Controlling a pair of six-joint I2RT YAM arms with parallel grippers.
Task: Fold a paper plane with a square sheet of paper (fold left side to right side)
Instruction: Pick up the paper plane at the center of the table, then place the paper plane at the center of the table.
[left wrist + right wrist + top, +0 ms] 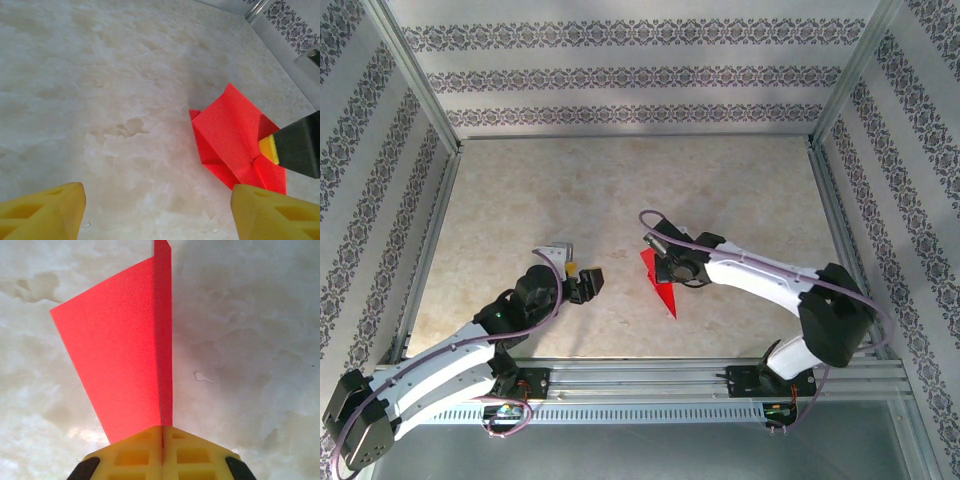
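Paper plane [125, 350] seemingly within right tool [162, 434]

Beige marbled tabletop [620, 190] w/ floral-striped white walls [630, 80] (alu frame posts [413, 70]).

Right wrist: paper [125, 345] tip was cut by top edge; near end hidden inside clamped right gripper [162, 432]. Left wrist: that gripper covered paper's right part; left gripper [158, 205] was cropped at bottom edge.
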